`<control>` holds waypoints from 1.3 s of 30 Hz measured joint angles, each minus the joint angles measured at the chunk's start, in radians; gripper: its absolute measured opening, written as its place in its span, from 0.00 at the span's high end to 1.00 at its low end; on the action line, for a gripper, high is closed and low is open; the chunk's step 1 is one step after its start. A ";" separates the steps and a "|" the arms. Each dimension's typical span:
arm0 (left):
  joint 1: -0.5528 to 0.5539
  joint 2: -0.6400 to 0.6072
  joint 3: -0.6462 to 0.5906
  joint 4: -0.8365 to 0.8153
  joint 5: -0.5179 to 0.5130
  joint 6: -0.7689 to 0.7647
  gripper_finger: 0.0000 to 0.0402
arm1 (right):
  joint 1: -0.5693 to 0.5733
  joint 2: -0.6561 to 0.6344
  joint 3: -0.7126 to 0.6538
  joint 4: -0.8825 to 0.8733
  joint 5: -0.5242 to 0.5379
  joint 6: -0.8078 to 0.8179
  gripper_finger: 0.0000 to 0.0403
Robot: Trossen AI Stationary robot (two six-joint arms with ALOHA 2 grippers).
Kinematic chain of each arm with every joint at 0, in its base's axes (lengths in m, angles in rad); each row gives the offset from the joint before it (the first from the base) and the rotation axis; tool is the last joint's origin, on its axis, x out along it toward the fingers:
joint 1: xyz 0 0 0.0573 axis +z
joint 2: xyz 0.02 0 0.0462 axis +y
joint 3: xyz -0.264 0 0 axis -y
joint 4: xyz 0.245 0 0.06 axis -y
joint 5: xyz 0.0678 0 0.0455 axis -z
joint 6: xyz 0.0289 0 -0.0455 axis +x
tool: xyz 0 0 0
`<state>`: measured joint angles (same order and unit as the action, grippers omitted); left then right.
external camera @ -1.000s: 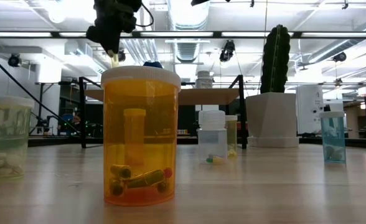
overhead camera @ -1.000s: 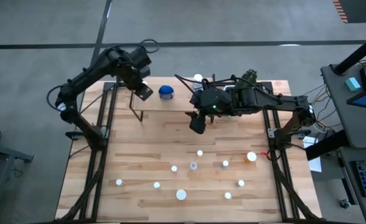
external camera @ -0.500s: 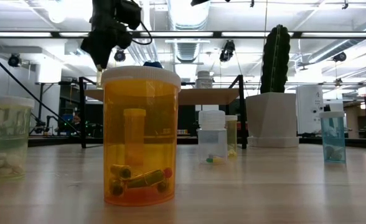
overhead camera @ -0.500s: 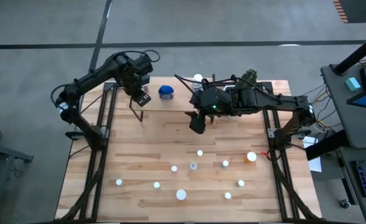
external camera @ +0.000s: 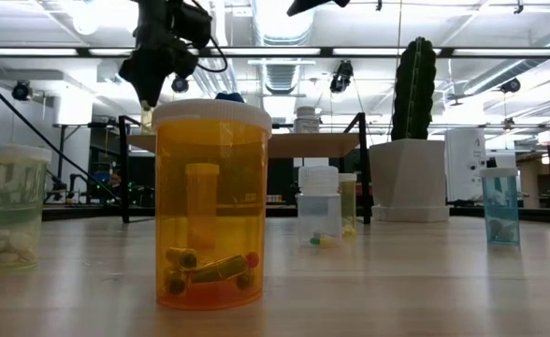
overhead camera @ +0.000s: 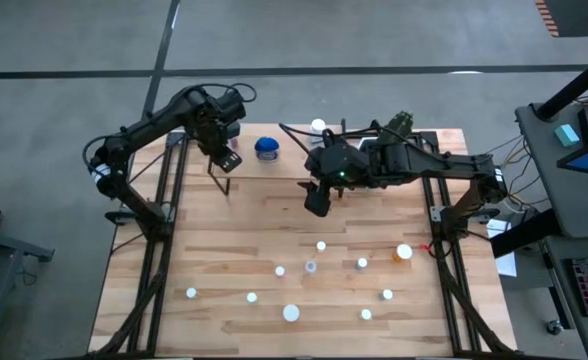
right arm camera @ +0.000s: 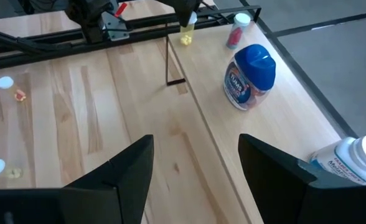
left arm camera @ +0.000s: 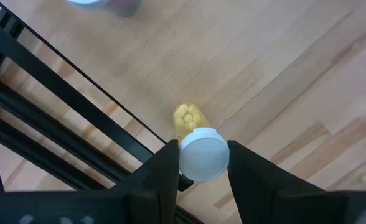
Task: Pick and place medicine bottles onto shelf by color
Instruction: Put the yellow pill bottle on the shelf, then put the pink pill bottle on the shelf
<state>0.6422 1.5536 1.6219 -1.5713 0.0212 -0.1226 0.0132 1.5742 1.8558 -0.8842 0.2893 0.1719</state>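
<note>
Bare tabletop lies open between the shelf and the scattered bottles. A blue-capped bottle stands mid-shelf.

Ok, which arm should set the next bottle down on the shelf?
Left. The left gripper is shut on a white-capped yellow bottle and hangs over the shelf at its left end. The right gripper is open and empty, above the table in front of the shelf.

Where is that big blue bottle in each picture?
High view: blue bottle on the shelf at the table's far edge.
Low view: only its blue cap shows above the front orange bottle.
Left wrist view: cannot tell.
Right wrist view: upper right.
Shared landmark: the shelf.
</note>
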 joint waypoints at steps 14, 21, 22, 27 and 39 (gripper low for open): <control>0.000 -0.005 0.025 0.000 -0.001 0.006 0.55 | 0.000 0.000 -0.013 0.001 -0.002 0.010 0.44; 0.000 -0.058 0.084 -0.001 -0.002 -0.001 0.55 | 0.002 0.000 -0.013 0.001 -0.064 0.022 0.44; -0.001 -0.067 0.096 0.000 0.000 -0.009 0.55 | 0.002 0.000 -0.013 0.001 -0.068 0.022 0.44; -0.054 -0.139 0.147 0.044 0.035 -0.131 0.55 | 0.001 0.000 -0.020 0.014 -0.072 -0.012 0.44; -0.533 -0.326 0.131 0.608 -0.027 -0.382 0.55 | -0.025 0.000 -0.069 0.366 -0.069 -0.313 0.44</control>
<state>0.1092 1.2272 1.7527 -0.9634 -0.0063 -0.5042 -0.0116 1.5739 1.7866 -0.5178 0.2205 -0.1410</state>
